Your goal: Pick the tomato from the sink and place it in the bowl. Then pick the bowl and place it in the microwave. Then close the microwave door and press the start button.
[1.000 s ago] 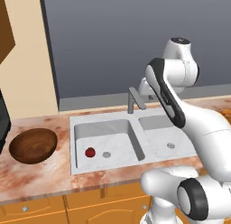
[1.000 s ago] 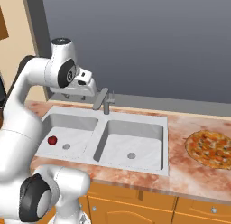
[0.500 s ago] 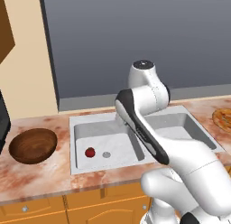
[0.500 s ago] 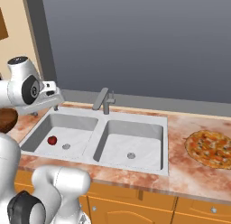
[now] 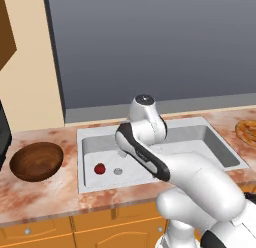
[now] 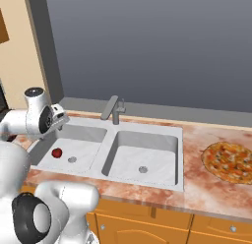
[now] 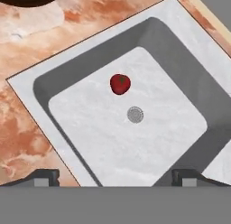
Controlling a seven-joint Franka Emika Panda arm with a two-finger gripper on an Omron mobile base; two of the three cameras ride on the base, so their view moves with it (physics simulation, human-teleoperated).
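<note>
Tomato point(image 7: 120, 84) is seen lying on the floor of the left basin of the sink point(image 7: 180, 51), small, red and glossy, with a speck of green at its top. It is found ahead of the claw point(image 7: 115, 177) in the hand view, a little above the middle of that picture and well apart from the two dark fingertips point(image 7: 45, 177), which are spread wide with nothing between them. A round metal drain point(image 7: 135, 114) is set just beside the tomato, on the side nearer the claw; the two are close but not touching. The claw is held above the basin and is pointed down into it, with the near rim of the sink passing under its left fingertip. Marbled reddish counter point(image 7: 18, 123) is seen beyond that rim. In the left base view the tomato point(image 5: 100, 168) is seen left of the drain point(image 5: 118, 171), and the brown wooden bowl point(image 5: 36, 161) is placed on the counter further left, outside the sink and well apart from the tomato. In the right base view a grey faucet point(image 6: 113, 109) is seen behind the divide between the basins, and a pizza point(image 6: 228, 162) is laid on the counter far to the right
</note>
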